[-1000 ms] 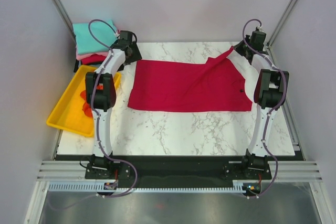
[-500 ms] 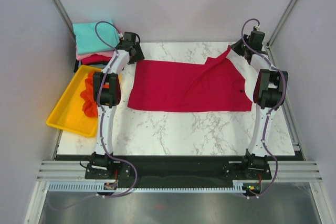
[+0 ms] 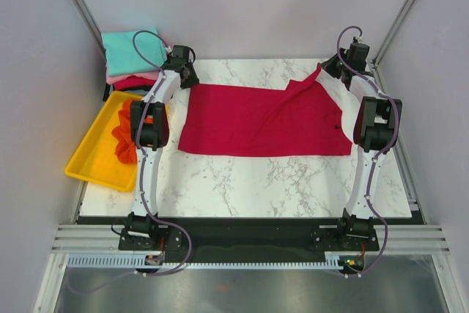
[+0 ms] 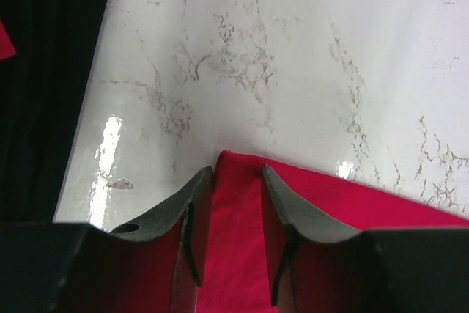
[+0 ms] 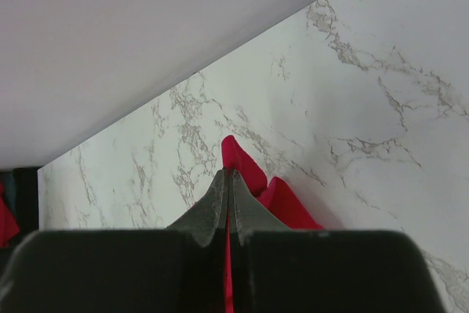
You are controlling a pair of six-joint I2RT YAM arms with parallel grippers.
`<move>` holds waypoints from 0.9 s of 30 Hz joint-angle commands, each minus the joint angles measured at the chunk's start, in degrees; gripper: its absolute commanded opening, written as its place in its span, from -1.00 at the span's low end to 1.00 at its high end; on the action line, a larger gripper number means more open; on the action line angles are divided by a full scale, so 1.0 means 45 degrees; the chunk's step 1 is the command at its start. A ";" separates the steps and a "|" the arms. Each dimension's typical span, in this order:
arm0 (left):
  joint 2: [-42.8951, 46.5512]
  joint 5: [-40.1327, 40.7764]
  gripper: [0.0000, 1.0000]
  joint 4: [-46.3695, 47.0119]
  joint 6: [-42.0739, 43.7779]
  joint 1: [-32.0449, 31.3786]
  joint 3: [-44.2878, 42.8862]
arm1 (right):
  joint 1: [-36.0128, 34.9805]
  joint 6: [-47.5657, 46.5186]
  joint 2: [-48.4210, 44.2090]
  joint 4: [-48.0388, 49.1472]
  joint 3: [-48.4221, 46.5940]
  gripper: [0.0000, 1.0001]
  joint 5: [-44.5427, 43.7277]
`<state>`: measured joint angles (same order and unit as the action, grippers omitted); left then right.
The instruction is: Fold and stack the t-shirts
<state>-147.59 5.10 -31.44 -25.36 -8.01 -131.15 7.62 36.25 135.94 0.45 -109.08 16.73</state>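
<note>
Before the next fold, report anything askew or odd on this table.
The crimson shirt lies uneven: its far right corner is pinched up by the right gripper, pulling diagonal creases across that side. The orange shirt sits crumpled in the tray.

Spread t-shirt [image 3: 260, 119] lies flat across the far half of the counter [image 3: 256, 181]. Left claw [image 3: 189, 82] is at its far left corner, right claw [image 3: 326, 71] at its far right corner. At the counter's left edge sits the tray [image 3: 84, 166], with a crumpled t-shirt [image 3: 123, 141] in it. Behind the tray is the folded stack [image 3: 132, 53].
</note>
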 commanded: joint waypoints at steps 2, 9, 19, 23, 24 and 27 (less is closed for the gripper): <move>-0.0269 -0.0548 -0.24 0.0482 0.0148 -0.0056 -0.0191 | -0.0032 0.0089 0.0338 0.0506 -0.0233 -1.00 0.0285; -0.0483 -0.1056 -0.65 0.0757 0.0207 -0.0036 -0.0581 | -0.0072 0.0050 0.0630 0.0525 -0.0641 -1.00 0.0907; 0.0938 -0.0587 -0.96 0.0971 0.0441 0.0139 0.0529 | -0.0091 0.0577 0.1315 0.0584 -0.2479 -1.00 0.2824; 0.1722 -0.0646 -0.96 0.1010 0.0656 0.0276 0.0805 | -0.0130 0.0655 0.1003 0.0565 -0.2772 -1.00 0.3097; 0.1897 -0.0646 -0.96 0.0991 0.0714 0.0315 0.0863 | -0.0130 0.0694 0.0944 0.0564 -0.2830 -1.00 0.3176; 0.2464 -0.0626 -0.96 0.0991 0.0773 0.0354 0.1234 | -0.0247 0.0753 0.0652 0.0564 -0.2656 -1.00 0.3410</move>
<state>-143.83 1.43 -28.40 -24.43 -7.07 -126.32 7.03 39.05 142.52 1.04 -119.52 29.12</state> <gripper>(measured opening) 0.027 0.008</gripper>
